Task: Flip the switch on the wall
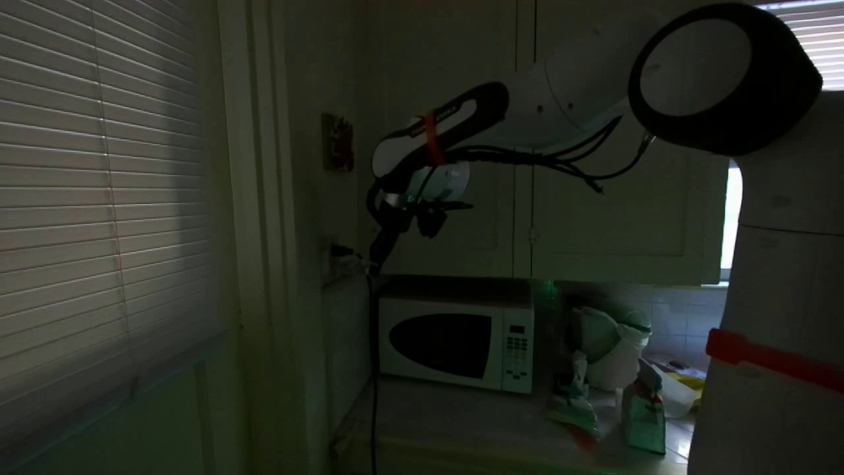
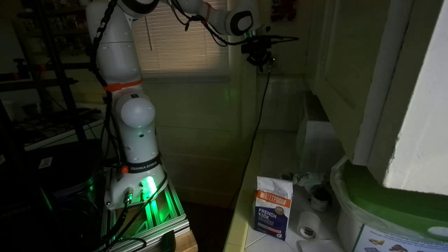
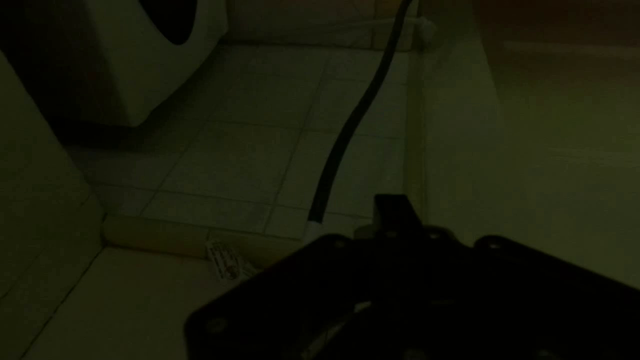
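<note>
The cream wall (image 1: 306, 191) is a dim narrow strip beside the cabinets; it also shows in an exterior view (image 2: 292, 45). A small pale plate, the likely switch (image 1: 328, 248), shows faintly on it, with a dark plug and pale cord end sticking out beside it. Its toggle cannot be made out. My gripper (image 1: 374, 268) points down just in front of this plate and close to the cord end; touching cannot be told. In an exterior view the gripper (image 2: 261, 67) hides part of that spot. In the wrist view the dark fingers (image 3: 392, 200) are together, holding nothing visible. The switch is out of the wrist view.
A black cable (image 1: 374, 369) hangs from the plug, and passes close by the fingers in the wrist view (image 3: 345, 135). A microwave (image 1: 455, 343) stands below on the counter. Cabinet doors (image 1: 606, 224) lie behind the arm. A red-brown plaque (image 1: 338, 142) hangs above the plate.
</note>
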`<act>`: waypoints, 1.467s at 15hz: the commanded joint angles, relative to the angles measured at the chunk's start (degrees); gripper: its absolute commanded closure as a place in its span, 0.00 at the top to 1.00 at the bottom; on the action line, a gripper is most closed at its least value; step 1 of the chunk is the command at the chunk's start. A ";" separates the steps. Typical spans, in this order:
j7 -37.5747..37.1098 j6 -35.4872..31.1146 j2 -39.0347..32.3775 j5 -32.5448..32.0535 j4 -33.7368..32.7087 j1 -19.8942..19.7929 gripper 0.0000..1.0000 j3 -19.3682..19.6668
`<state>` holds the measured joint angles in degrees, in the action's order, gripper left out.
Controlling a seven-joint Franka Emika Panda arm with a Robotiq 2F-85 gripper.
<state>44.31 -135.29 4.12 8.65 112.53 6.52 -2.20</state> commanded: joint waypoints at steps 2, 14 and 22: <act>3.08 -3.42 -2.47 4.91 -1.61 0.41 0.00 -0.58; 17.87 -14.15 -8.38 22.46 -4.95 -0.61 0.00 -4.71; 28.30 -16.15 -8.50 33.06 -6.10 -0.33 0.00 -5.25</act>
<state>67.68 -149.98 -3.76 37.05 107.25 6.48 -6.97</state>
